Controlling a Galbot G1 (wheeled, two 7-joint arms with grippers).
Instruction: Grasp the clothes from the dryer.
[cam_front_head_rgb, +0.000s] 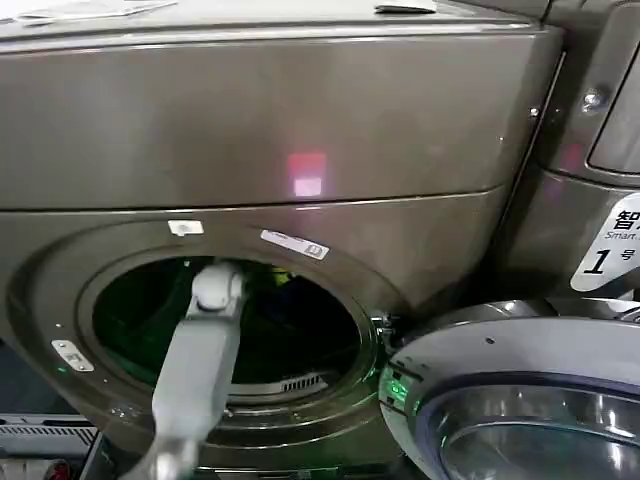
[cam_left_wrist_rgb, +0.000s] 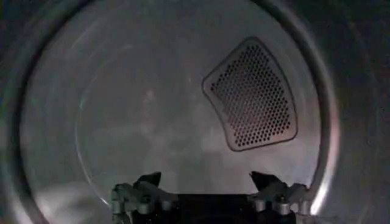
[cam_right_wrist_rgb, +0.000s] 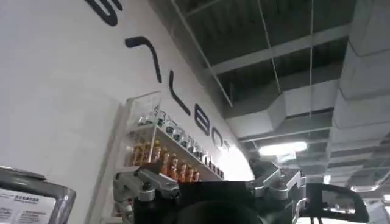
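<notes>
The dryer (cam_front_head_rgb: 250, 130) is a large bronze-grey front loader with a pink light on its front, and its round porthole stands uncovered. My left arm (cam_front_head_rgb: 200, 360) reaches through the porthole into the drum. A small patch of the clothes (cam_front_head_rgb: 282, 280), yellow-green beside dark blue, shows deep inside just past the wrist. In the left wrist view my left gripper (cam_left_wrist_rgb: 207, 182) is open with nothing between its fingers, facing the drum's pale back wall and its perforated vent (cam_left_wrist_rgb: 253, 94). My right gripper (cam_right_wrist_rgb: 207, 176) is open and empty, pointing up toward a ceiling, away from the machine.
The dryer's round door (cam_front_head_rgb: 520, 400) hangs open at the lower right, close to the porthole rim. A second machine panel with a white "1" label (cam_front_head_rgb: 610, 250) stands at the right. A grey crate (cam_front_head_rgb: 40, 440) sits low at the left. A bottle shelf (cam_right_wrist_rgb: 164, 158) hangs on the wall.
</notes>
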